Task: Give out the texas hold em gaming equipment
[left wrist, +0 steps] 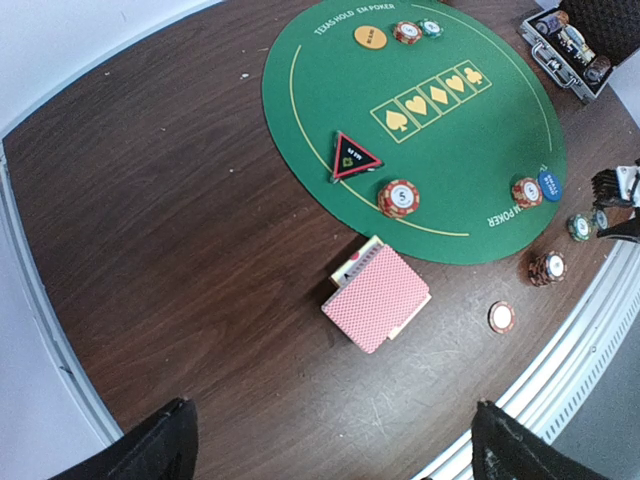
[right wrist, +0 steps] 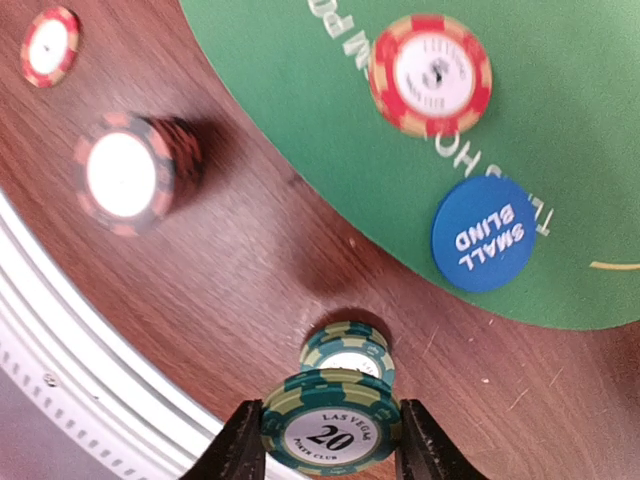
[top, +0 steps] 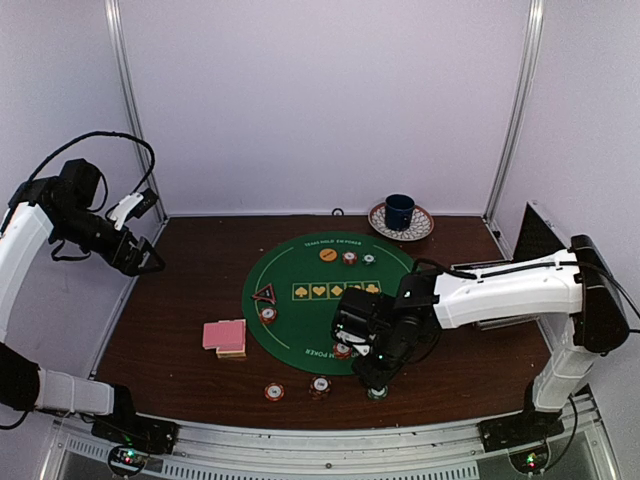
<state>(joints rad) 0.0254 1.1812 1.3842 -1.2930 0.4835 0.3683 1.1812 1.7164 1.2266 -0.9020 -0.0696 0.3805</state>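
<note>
The left arm point(top: 25, 240), at the upper left of the overhead frame, is showing white shells between black joints, and a thin black cable point(top: 100, 134) is looping above it. The right arm point(top: 510, 285), at the right, is wearing the same white shells and is ending in a bulky black wrist point(top: 375, 325). Both black bases point(top: 135, 432) are glowing with small green lights along the bottom edge. The left gripper point(left wrist: 333, 420) and right gripper point(right wrist: 330, 420) are showing matte black fingers point(right wrist: 240, 445).

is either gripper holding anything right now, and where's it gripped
The right gripper pinches a green 20 chip by opposite sides of its striped rim, above other green chips. The left gripper is open and holds nothing.
</note>
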